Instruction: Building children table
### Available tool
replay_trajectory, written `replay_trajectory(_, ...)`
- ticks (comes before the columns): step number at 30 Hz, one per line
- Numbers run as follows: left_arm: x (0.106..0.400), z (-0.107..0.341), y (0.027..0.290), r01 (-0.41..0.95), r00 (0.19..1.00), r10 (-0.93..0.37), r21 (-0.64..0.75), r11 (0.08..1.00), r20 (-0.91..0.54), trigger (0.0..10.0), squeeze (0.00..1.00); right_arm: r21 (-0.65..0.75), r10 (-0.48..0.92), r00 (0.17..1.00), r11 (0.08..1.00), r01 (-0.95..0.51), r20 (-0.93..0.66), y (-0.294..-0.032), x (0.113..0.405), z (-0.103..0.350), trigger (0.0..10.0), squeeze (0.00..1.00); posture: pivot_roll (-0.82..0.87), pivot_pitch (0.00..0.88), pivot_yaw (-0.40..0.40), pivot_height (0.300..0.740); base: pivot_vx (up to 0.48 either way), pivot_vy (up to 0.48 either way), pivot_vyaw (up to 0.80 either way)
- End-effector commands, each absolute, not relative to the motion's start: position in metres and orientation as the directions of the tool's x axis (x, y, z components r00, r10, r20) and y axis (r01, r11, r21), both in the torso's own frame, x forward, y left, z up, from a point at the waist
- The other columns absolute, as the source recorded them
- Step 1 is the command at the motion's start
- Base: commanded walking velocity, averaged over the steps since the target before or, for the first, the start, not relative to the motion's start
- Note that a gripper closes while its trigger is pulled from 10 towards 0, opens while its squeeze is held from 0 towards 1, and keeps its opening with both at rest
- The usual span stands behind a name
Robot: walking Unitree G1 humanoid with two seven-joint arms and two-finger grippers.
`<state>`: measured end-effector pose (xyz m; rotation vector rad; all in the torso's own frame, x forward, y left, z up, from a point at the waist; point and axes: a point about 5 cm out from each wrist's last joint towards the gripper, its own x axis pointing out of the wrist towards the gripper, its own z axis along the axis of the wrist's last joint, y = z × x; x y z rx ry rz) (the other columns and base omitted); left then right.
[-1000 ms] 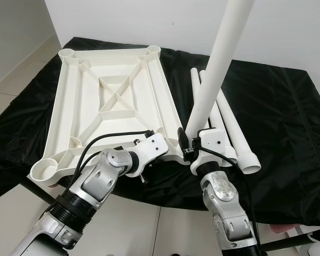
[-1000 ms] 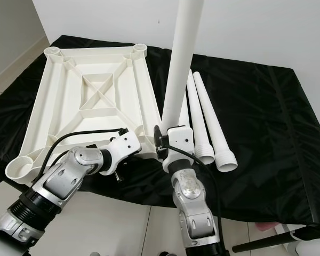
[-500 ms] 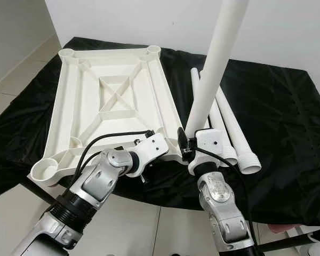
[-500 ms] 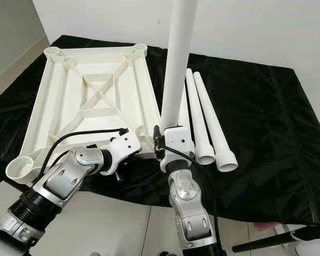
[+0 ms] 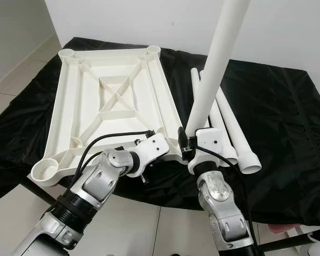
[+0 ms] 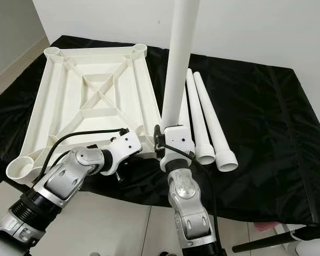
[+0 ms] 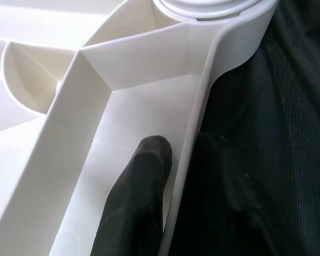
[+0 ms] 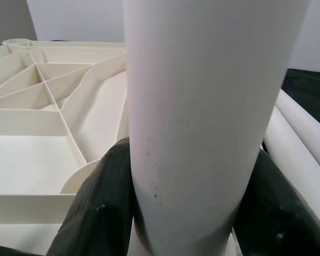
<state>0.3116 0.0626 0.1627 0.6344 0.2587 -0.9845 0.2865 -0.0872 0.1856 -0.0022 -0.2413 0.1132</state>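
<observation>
Right hand [image 6: 169, 140] pinching upright white plastic leg tube [image 6: 179, 58]; left hand [image 5: 159, 150] clamping upturned white ribbed tabletop [image 5: 113, 101] rim. Best kept vertical over near corner socket, then pressed down.

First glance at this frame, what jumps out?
The tall white table leg stands upright at the near right corner of the upturned white tabletop, clamped low by the right gripper. The left gripper pinches the tabletop's near rim beside that corner. Spare legs lie on the black cloth to the right.
</observation>
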Motion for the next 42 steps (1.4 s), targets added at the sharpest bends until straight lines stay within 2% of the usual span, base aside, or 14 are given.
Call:
replay_trajectory(1, 0.3041, 0.1595, 0.0527, 0.871, 0.480, -0.726, 0.363, 0.330, -0.492, 10.0, 0.00, 0.031, 0.071, 0.982, 0.996, -0.078, 0.175, -0.0874, 0.2906, 0.1764, 10.0, 0.00, -0.09, 0.129, -0.016, 0.740, 0.000, 0.000, 0.00)
replay_trajectory(19, 0.3042, 0.1597, 0.0536, 0.872, 0.480, -0.725, 0.362, 0.331, -0.493, 10.0, 0.00, 0.013, 0.060, 0.984, 0.998, -0.063, 0.171, -0.0913, 0.2930, 0.1762, 10.0, 0.00, -0.08, 0.137, -0.015, 0.740, 0.000, 0.000, 0.00)
replay_trajectory(28, 0.3039, 0.1600, 0.0528, 0.872, 0.480, -0.727, 0.360, 0.332, -0.492, 10.0, 0.00, 0.041, -0.008, 0.983, 0.999, 0.000, 0.185, -0.0859, 0.2877, 0.1784, 10.0, 0.00, -0.08, 0.146, -0.013, 0.740, 0.000, 0.000, 0.00)
replay_trajectory(42, 0.3048, 0.1603, 0.0538, 0.871, 0.482, -0.725, 0.360, 0.335, -0.492, 10.0, 0.00, 0.044, -0.039, 0.981, 0.999, 0.032, 0.192, -0.0887, 0.2868, 0.1793, 10.0, 0.00, -0.09, 0.149, -0.012, 0.740, 0.000, 0.000, 0.00)
